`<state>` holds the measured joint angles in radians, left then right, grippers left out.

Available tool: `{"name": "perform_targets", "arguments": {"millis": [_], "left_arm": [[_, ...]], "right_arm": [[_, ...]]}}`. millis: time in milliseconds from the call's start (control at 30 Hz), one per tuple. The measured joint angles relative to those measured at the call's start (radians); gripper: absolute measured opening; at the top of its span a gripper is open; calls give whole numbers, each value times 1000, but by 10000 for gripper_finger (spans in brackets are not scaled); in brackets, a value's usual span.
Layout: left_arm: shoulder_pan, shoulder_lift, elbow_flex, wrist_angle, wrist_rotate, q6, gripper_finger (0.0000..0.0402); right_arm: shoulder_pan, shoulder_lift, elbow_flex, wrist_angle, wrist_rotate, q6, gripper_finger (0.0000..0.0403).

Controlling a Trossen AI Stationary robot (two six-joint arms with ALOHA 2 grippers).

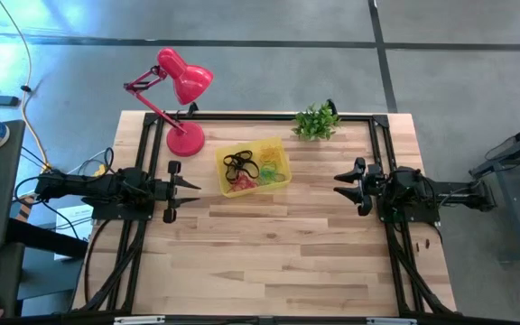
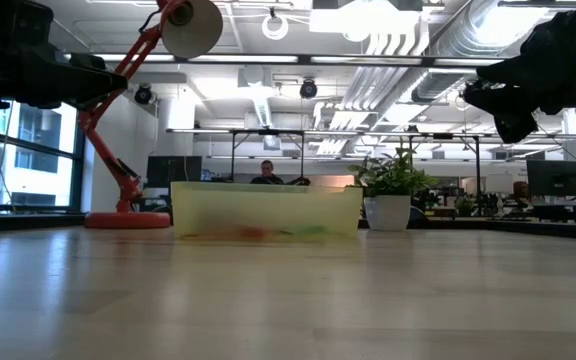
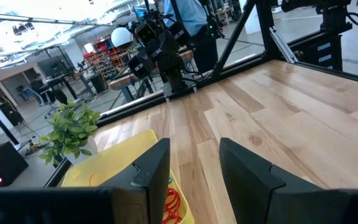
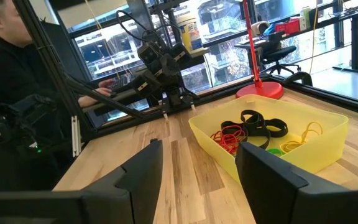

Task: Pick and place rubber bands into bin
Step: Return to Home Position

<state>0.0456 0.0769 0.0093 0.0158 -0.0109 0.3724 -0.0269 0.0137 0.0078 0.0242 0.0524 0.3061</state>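
2 arms sit at the worktop [image 1: 278,244] sides, left gripper [image 1: 190,195] and right gripper [image 1: 339,184] wide, empty. Rubber bands [image 1: 242,167] lie in the bin [image 1: 253,144], far centre. Risk: shallow bin, a nudge could spill bands.

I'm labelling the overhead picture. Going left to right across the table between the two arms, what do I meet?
In order: left gripper → yellow bin → right gripper. The lamp and plant are left out, since each overlaps a gripper sideways.
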Motion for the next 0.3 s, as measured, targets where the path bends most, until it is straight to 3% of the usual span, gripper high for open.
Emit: {"name": "perform_targets", "arguments": {"millis": [300], "left_arm": [[0, 0, 0, 0, 0, 0, 129]], "right_arm": [[0, 0, 0, 0, 0, 0, 196]]}}
